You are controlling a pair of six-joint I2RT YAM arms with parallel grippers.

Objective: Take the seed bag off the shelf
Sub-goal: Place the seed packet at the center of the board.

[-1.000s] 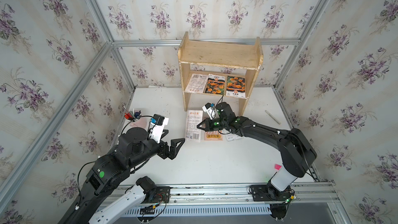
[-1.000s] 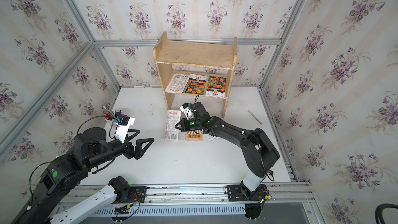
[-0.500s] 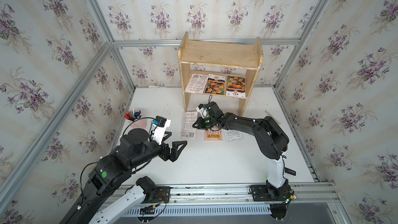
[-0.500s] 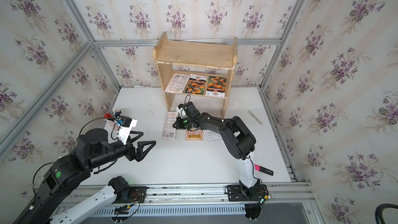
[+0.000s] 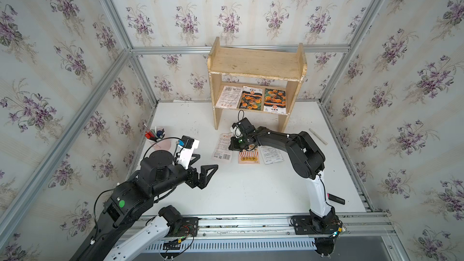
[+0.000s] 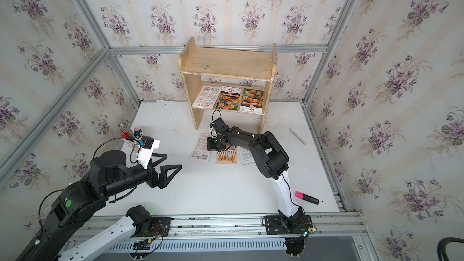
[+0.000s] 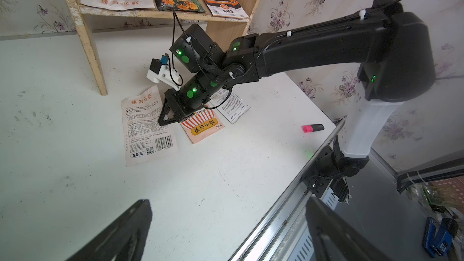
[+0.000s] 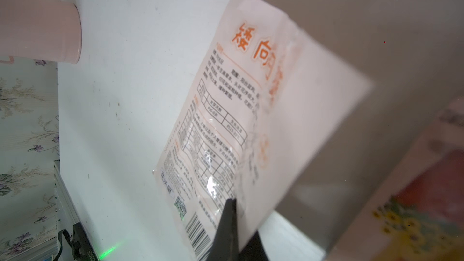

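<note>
Right tool (image 7: 162, 121) clenched by a tabletop seed bag (image 7: 145, 126) before the shelf (image 5: 256, 62), left tool (image 5: 208, 161) released, pink cup (image 8: 40, 28) aside.

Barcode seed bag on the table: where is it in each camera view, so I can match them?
Top view: the barcode seed bag lies on the table in front of the shelf, centre frame.
Top view: the bag again, slightly left of centre.
Left wrist: the bag lies beside the striped orange bag.
Right wrist: the bag close up, mid-frame.
Shared landmark: the right gripper, closed at the bag's edge.
</note>
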